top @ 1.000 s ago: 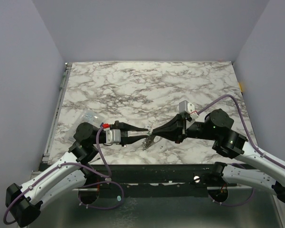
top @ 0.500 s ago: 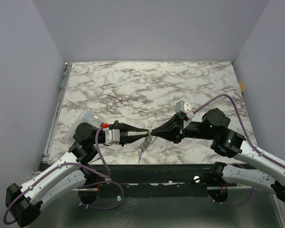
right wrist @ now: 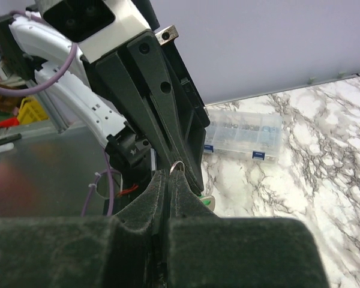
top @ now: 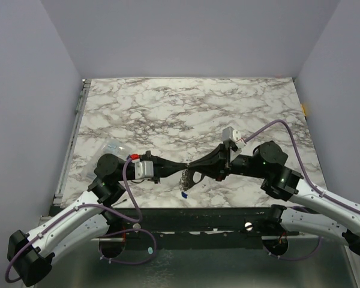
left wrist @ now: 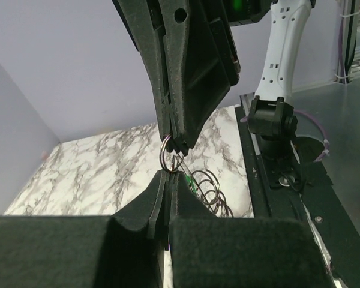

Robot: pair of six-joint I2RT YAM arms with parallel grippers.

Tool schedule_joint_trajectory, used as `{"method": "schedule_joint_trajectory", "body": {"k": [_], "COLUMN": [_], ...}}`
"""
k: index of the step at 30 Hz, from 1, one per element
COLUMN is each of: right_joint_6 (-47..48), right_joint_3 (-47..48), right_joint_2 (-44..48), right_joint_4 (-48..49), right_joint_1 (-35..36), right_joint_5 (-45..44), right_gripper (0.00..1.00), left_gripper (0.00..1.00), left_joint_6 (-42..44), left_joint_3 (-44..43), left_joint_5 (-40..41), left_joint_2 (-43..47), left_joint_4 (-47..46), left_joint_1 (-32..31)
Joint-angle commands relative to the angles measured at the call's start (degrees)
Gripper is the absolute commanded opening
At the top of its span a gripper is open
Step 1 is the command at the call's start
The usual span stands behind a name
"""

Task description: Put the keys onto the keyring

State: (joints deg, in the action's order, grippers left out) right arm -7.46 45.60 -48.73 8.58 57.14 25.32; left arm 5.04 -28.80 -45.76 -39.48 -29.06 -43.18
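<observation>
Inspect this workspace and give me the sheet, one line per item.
Surface: marble table, no spills seen.
Job's things: keyring pinched where the two tips meet, its chain hanging. Blue key sits low beneath it; cannot tell if it is on the chain. Mint key is just under the tips.
Clutter: clear compartment box beside the left arm.
Grippers: left gripper shut, its hold unclear. Right gripper shut on the keyring.
Cables: purple cables along both arms, no snag seen.
Surroundings: lilac walls, a yellow bin and red items outside the cell.
</observation>
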Motion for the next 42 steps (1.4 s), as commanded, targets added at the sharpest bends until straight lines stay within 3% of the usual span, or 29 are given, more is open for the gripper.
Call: {"method": "schedule_joint_trajectory", "body": {"k": [1, 15, 23, 31, 42], "right_joint_6": [-5.7, -8.2, -7.9, -7.8, 1.3], "right_joint_3": [-2.9, -6.0, -7.2, -7.1, -7.8], "right_joint_2": [-0.8, -2.5, -4.7, -7.8, -13.6], "right_joint_4": [12.9, 21.2, 21.8, 24.1, 25.1], "right_joint_1": [0.0, 0.0, 0.0, 0.3, 6.7], "right_joint_5": [-5.1, -18.1, -17.5, -22.7, -31.2], "right_gripper": [0.01, 0.01, 0.01, 0.01, 0.01], "left_gripper": [0.0, 0.0, 0.03, 0.0, 0.0], "left_joint_6": [-1.1, -3.2, -7.4, -10.6, -18.9], "left_joint_3": [-0.4, 0.3, 0.1, -0.5, -1.6], "left_joint_5": [1.5, 7.7, 11.1, 14.8, 22.8], "left_joint_2": [-0.5, -0.4, -1.7, -3.4, -5.3], "left_joint_4": [-1.4, -2.7, -4.1, -4.4, -5.5], "left_joint_1": [0.0, 0.1, 0.0, 0.0, 0.9]}}
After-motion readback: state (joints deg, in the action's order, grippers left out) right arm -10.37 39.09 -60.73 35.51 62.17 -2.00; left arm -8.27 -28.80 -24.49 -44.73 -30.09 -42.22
